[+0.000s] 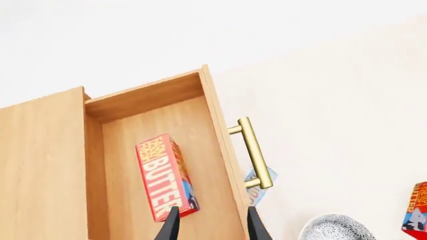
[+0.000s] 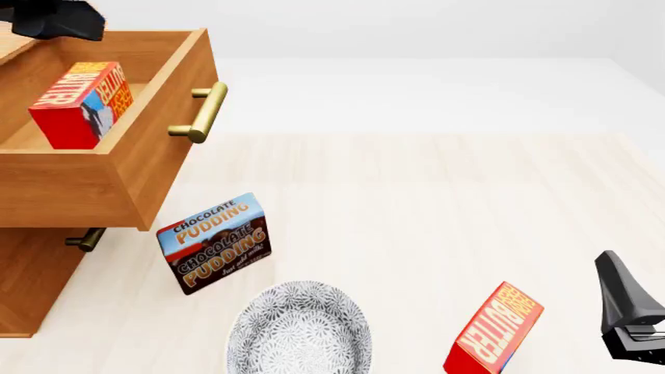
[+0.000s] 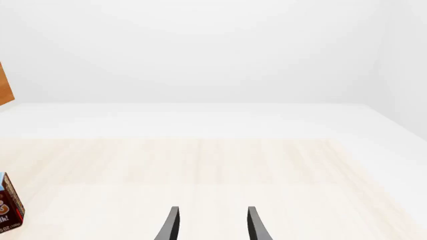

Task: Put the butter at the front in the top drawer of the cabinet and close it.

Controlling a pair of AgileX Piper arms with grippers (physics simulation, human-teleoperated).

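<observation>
- One butter (image 2: 79,105) carton already lies inside the top drawer (image 2: 156,125), resting on the drawer floor with its orange lettered face up, apart from the side walls; the drawer is pulled well out of the cabinet (image 2: 31,280).
- A second, identical carton (image 2: 496,331) stands on the bench (image 2: 437,202) at the near edge of the front view, close to the right gripper; judging by the task, whichever carton was meant, one is in, so the step in hand looks to be closing the drawer.
- The left gripper (image 1: 208,225) hangs above the open drawer with its fingers parted and nothing between them; one fingertip shows over the carton's end, the other over the drawer front.
- To close well, I would lift clear of the carton first, so no finger drags it, then come round to the outer face of the drawer front.
- Push flat on the wood beside the brass handle (image 2: 204,111), square to the drawer's travel, so it slides straight and does not jam.
- The chocolate pudding box (image 2: 215,243) and the patterned bowl (image 2: 299,331) sit on the bench below and in front of the drawer; keep the arm above them on the way round.
- The right gripper (image 3: 210,225) is spread open and empty, pointed across bare bench, well apart from the cabinet; it can stay put.
</observation>
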